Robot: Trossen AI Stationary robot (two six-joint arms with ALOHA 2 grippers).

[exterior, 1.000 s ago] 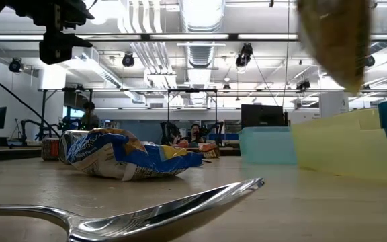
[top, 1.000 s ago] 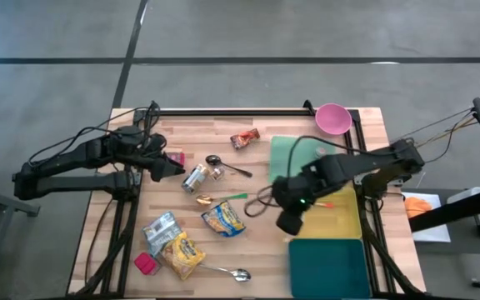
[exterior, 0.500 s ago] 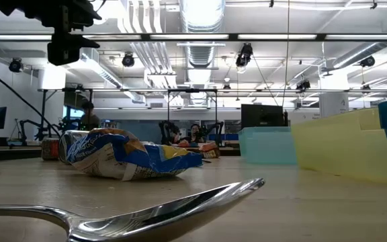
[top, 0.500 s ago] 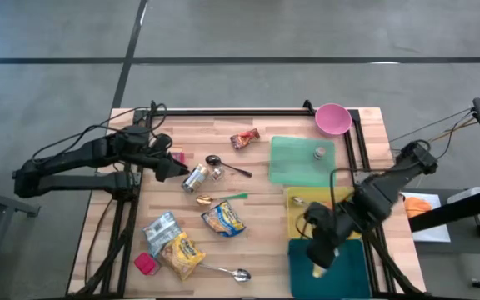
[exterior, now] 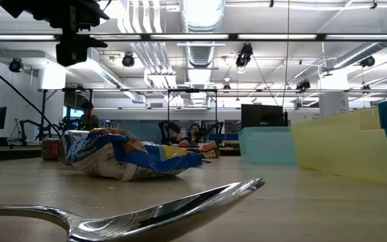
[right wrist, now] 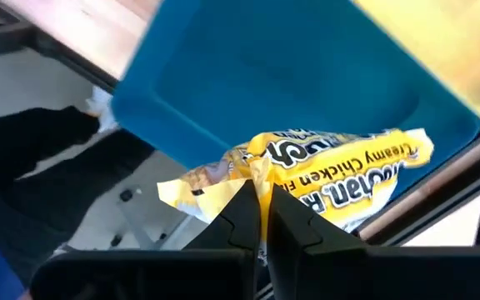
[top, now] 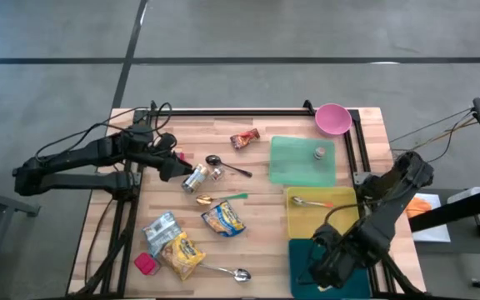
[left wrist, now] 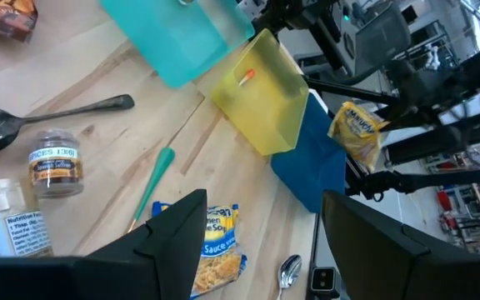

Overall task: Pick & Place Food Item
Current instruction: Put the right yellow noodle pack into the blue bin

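- High view: the right gripper (top: pixel 323 272) hangs over the dark blue bin (top: pixel 344 250) at the table's near right corner, next to the yellow bin (top: pixel 340 218) and the pale green tray (top: pixel 294 167). The packet it carries is hidden under the arm here. The left gripper (top: pixel 180 169) sits near the small jars (top: pixel 196 177) at the left centre of the table (top: pixel 257 242), with other packets such as the noodle bag (top: pixel 223 220) lying loose nearby.
- Low view: the left gripper's fingers show at the top left, the right gripper is out of frame; also a spoon (exterior: pixel 146 214) close up, a crumpled blue-and-yellow bag (exterior: pixel 123 156), and the bin walls (exterior: pixel 341 149) at the right.
- Left wrist view: the left fingers (left wrist: pixel 173 237) stand spread with nothing between them. Far off, the yellow ramen packet (left wrist: pixel 355 132) dangles from the right arm above the blue bin (left wrist: pixel 311 171).
- Right wrist view: the right fingers (right wrist: pixel 244 218) are pressed together on the packet's (right wrist: pixel 323 179) crimped edge, and the bag hangs high over the blue bin, by its rim.
- Handling judgement: the packet looks light, with thin crinkly film that bends freely. The noodle block inside is probably brittle, so squeezing the body risks cracking it. The sealed seam is the sound place to pinch, as here, though slick film could slip if swung hard.
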